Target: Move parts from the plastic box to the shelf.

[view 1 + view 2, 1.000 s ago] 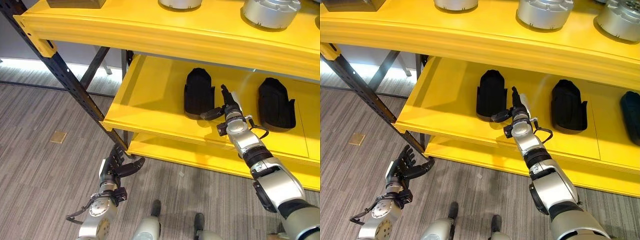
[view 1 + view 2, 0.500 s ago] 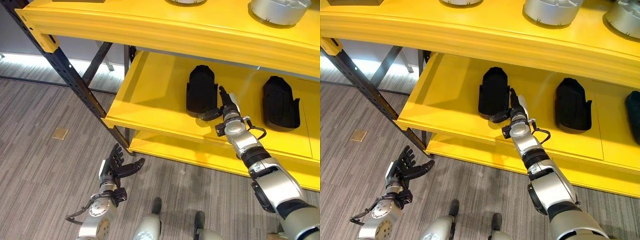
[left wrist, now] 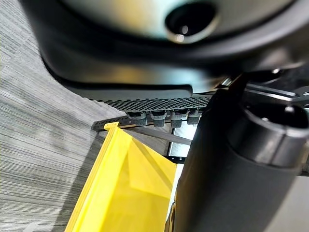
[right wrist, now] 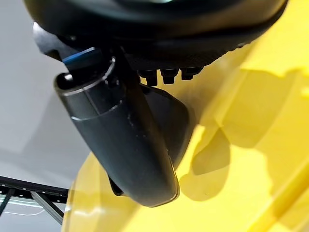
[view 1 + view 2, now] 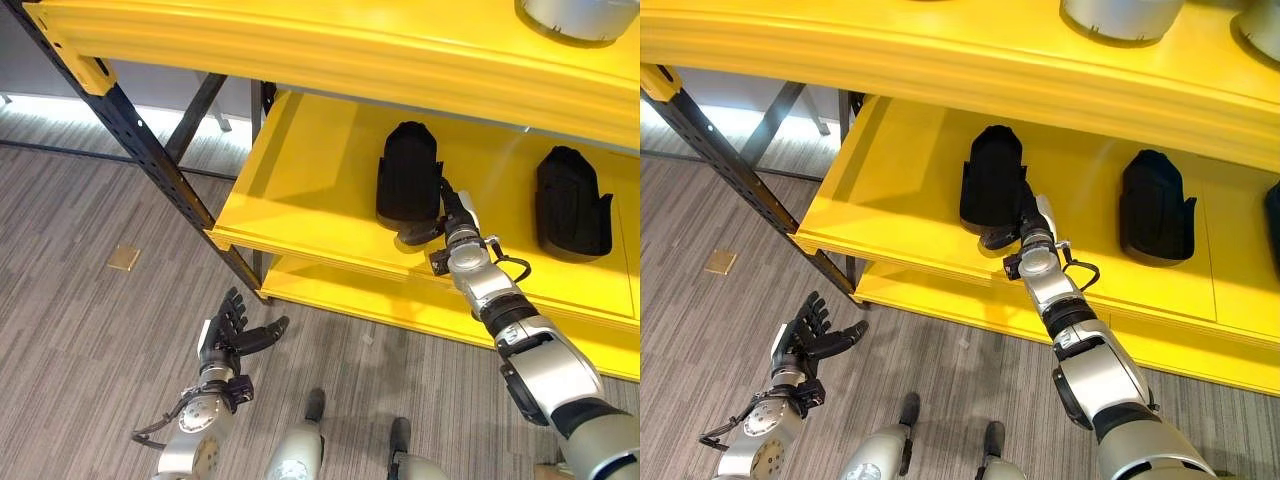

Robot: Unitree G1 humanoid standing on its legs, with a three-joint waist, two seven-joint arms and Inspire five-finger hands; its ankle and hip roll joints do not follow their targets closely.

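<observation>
The right hand (image 5: 447,222) reached onto the middle level of the yellow shelf (image 5: 300,190), its fingers straight and lying against the near right edge of a black part (image 5: 408,183) that lay flat there. Its thumb (image 5: 415,235) stuck out toward the near end of that part. Whether the fingertips truly touched the part or sat just beside it could not be told from the eye views; in the right wrist view the dark bulk of the hand covered most of the part, so only a rounded black edge (image 4: 169,121) showed past the thumb. No finger curled round anything.

A second black part (image 5: 572,203) lay well apart to the right on the same level, and the right eye view caught the cut-off edge of a third one (image 5: 1274,225) at the frame's border. On the upper level, silver round parts (image 5: 1120,17) were cropped by the top of the frame, so their shape was hard to make out.

The left hand (image 5: 228,335) hung low over the grey floor (image 5: 70,340), fingers spread and relaxed, holding nothing.
</observation>
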